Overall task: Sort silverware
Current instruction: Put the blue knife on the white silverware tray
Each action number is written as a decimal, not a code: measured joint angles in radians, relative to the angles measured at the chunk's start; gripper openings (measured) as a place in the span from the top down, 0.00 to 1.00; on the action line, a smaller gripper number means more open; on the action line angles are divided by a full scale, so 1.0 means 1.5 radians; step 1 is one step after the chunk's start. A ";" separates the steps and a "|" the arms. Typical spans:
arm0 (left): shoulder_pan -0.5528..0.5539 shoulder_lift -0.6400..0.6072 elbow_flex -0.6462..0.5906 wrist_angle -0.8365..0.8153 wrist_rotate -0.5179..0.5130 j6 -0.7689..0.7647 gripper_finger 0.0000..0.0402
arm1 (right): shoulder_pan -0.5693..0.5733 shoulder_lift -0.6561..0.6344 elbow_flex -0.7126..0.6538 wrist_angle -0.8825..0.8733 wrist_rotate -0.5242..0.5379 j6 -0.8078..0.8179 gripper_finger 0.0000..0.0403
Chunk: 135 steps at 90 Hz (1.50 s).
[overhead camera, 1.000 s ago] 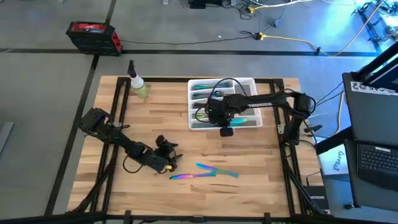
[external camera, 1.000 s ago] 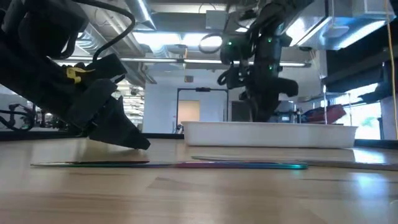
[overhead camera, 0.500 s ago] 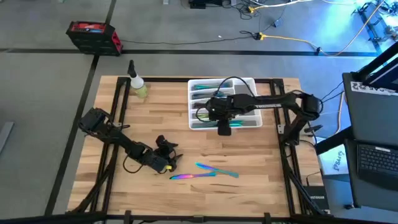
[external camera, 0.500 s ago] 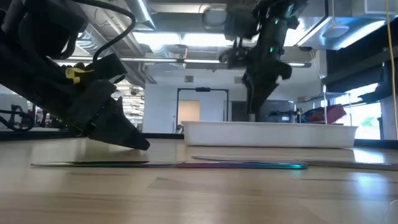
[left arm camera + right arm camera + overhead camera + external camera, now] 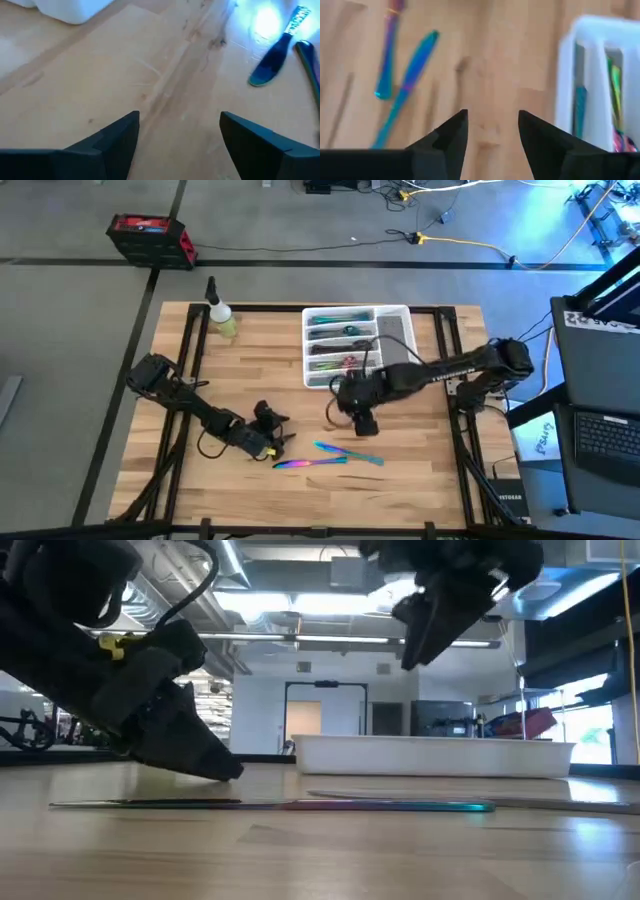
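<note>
**Q:** Claw on the right arm — where is it, and is it carrying anything?

**A:** The right claw (image 5: 364, 423) hangs over bare counter (image 5: 420, 470), between the white tray (image 5: 309, 370) and the loose pieces near the front edge. Its own wrist camera shows two dark fingers (image 5: 451, 135) spread apart with only wood between them, so it is released and empty.

**Q:** What is in the tray?

**A:** It is a white compartmented tray at the back middle of the counter, its slots running left to right in the overhead view. Sorted silverware (image 5: 331, 334) with teal, green and pink sheen lies in those slots lengthwise. Which kinds sit in which slot I cannot tell.

**Q:** And what remains outside it?

**A:** Two rainbow pieces on the wood near the front. A teal piece (image 5: 348, 452) lies on a shallow diagonal, one end toward the left arm, the other toward the front right. A purple-and-gold piece (image 5: 308, 463) lies just in front of it, nearly parallel to the front edge, and the two converge toward the right. From counter height they read as one thin flat line (image 5: 390, 806).

**Q:** The left arm?

**A:** The left claw (image 5: 272, 430) rests low on the counter just left of those two pieces. Its fingers (image 5: 117, 137) are parted, nothing between them but wood.

**Q:** Anything else on the counter?

**A:** A small spray bottle (image 5: 222, 316) of yellowish liquid at the back left, well apart from the tray.
</note>
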 joint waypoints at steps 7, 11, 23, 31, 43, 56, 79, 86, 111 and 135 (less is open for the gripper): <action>-0.008 0.000 0.000 0.008 0.008 0.004 0.35 | 0.032 0.000 0.000 0.029 0.001 0.009 0.61; -0.014 0.000 0.000 0.012 0.013 0.007 0.35 | 0.045 0.005 0.000 0.052 0.001 0.011 0.61; -0.020 0.000 0.000 0.012 0.018 0.018 0.35 | 0.068 0.035 0.000 0.129 0.001 0.012 0.61; -0.020 0.000 0.000 0.011 0.018 0.017 0.35 | 0.072 0.064 0.000 0.171 -0.023 0.013 0.66; -0.020 0.000 0.000 0.012 0.018 0.015 0.35 | 0.072 0.107 0.000 0.199 -0.053 0.014 0.81; -0.020 0.000 0.000 0.012 0.020 0.014 0.35 | 0.068 0.154 0.000 0.202 -0.077 0.010 0.98; -0.020 0.000 0.000 0.011 0.020 0.018 0.35 | 0.066 0.219 -0.001 0.302 -0.170 -0.035 0.95; -0.020 0.000 0.000 0.011 0.021 0.020 0.35 | 0.066 0.235 -0.001 0.334 -0.198 -0.079 0.97; -0.026 0.000 0.000 0.008 0.020 0.031 0.35 | 0.065 0.271 -0.001 0.351 -0.202 -0.116 1.00; -0.027 0.000 0.000 0.006 0.021 0.032 0.35 | 0.055 0.271 -0.001 0.343 -0.171 -0.118 1.00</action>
